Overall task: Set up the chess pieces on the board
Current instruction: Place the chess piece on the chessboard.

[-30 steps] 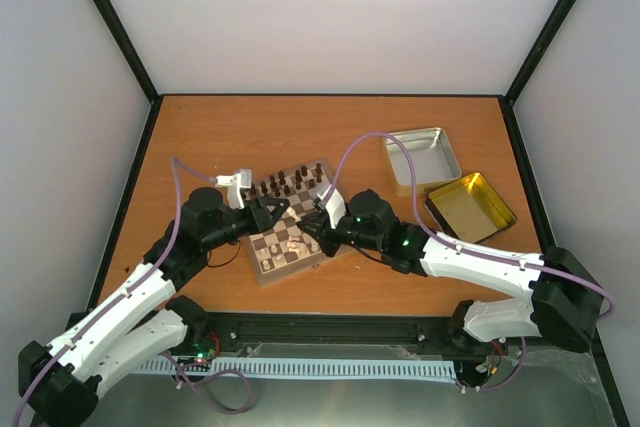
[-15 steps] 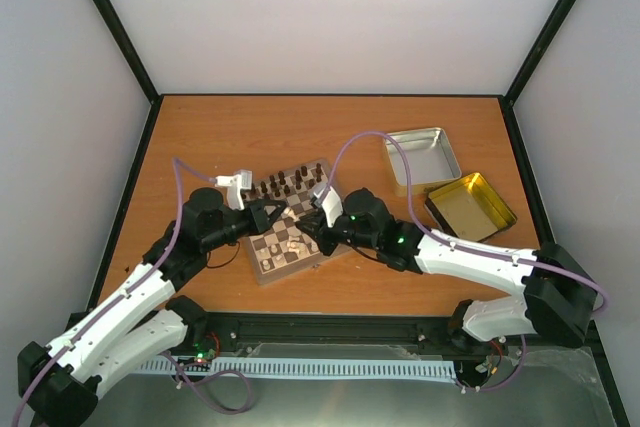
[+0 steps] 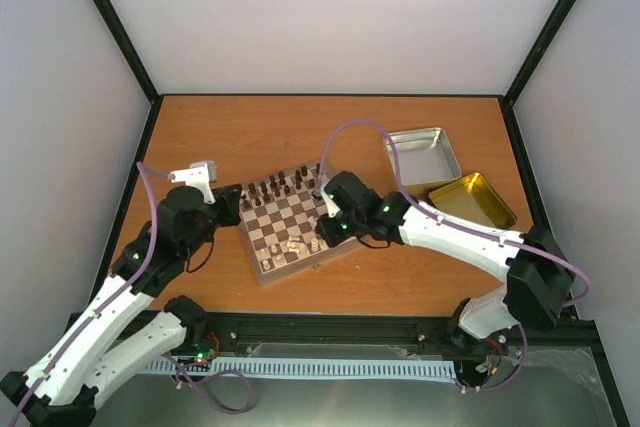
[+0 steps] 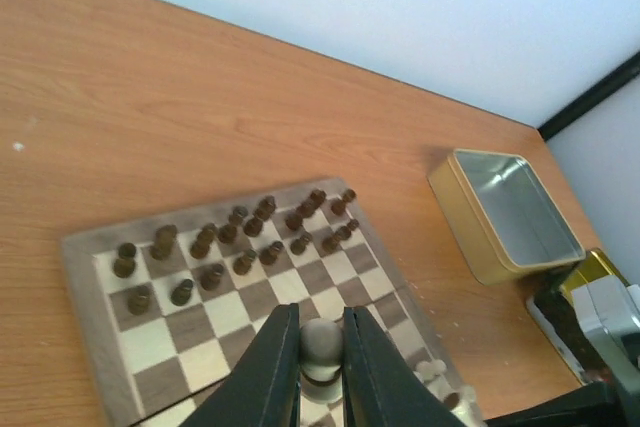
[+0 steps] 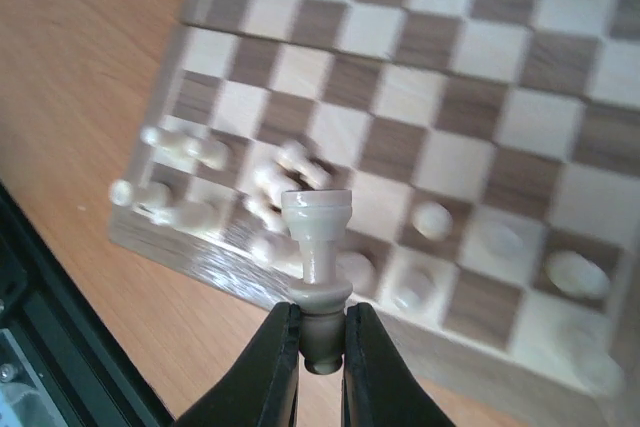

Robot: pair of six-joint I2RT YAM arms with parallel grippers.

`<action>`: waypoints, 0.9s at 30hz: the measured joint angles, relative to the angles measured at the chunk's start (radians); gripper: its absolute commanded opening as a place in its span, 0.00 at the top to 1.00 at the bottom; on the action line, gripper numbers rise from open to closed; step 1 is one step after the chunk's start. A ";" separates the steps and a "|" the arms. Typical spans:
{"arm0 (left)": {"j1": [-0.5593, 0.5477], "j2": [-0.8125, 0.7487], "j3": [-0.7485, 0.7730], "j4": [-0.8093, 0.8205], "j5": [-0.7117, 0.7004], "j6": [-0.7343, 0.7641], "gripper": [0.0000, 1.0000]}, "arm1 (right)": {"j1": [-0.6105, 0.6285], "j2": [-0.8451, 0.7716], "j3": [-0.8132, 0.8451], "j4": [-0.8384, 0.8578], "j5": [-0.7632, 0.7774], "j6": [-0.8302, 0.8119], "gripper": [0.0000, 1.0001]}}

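The board (image 3: 300, 265) lies in the middle of the table, with dark brown chessmen (image 3: 280, 187) in its far rows. Several cream chess pieces (image 3: 293, 245) stand or lie along its near edge. My left gripper (image 3: 228, 205) is at the board's left edge. In the left wrist view it (image 4: 321, 347) is shut on a round-headed cream pawn (image 4: 321, 339), held above the board (image 4: 85, 277). My right gripper (image 3: 318, 232) is over the board's near right part. In the right wrist view it (image 5: 320, 347) is shut on the head of a cream piece (image 5: 317, 237), above loose cream pieces (image 5: 270, 187).
An open silver tin (image 3: 422, 157) and a gold tin (image 3: 470, 205) lie to the right of the board; both show in the left wrist view, silver (image 4: 505, 212) and gold (image 4: 590, 272). The table's black front rail (image 5: 30, 347) runs close below the board.
My left arm has pulled back to the left, from over the board's middle to its left edge. My right gripper has moved lower over the board.
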 measured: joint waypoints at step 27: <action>0.000 -0.150 -0.030 -0.059 0.016 0.155 0.98 | -0.097 0.478 0.508 -0.865 -0.032 0.011 0.88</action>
